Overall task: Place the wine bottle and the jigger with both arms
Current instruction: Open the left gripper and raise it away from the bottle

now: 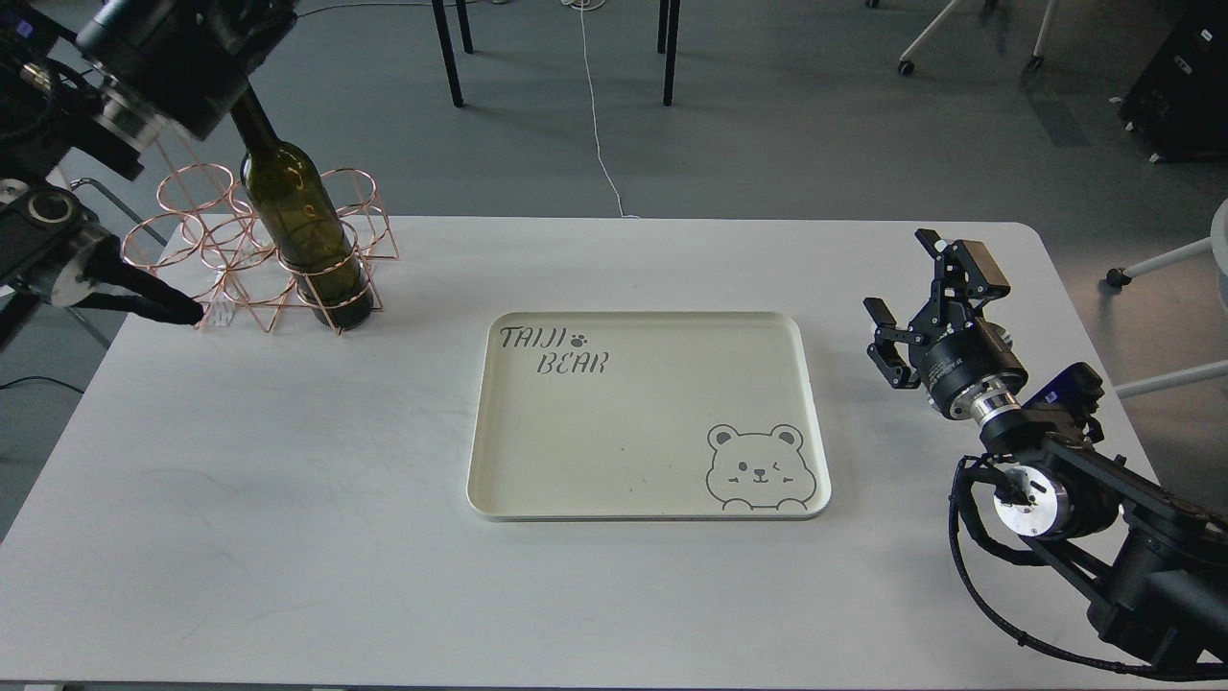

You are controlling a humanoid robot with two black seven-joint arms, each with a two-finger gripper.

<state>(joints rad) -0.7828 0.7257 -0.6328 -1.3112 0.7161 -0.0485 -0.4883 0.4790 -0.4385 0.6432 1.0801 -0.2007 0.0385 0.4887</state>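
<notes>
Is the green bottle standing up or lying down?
Standing up. The wine bottle sits base-down in a ring of the copper wire rack, leaning slightly, its neck rising toward the left arm above it.

wine bottle (305, 226) dark olive glass, glossy, window glints on the shoulder. it sits in a wire rack (257, 251) of thin copper-pink metal, shiny. tray (499, 432) cream plastic, smooth, low sheen, dark printed bear and lettering. table (288, 480) white, matt, faint scuffs. right gripper (926, 307) black, matt, looks like plastic or coated metal; silver polished metal at the joints behind it. black rubbery cables (969, 557) along the right arm. floor (815, 125) grey, matt.
</notes>
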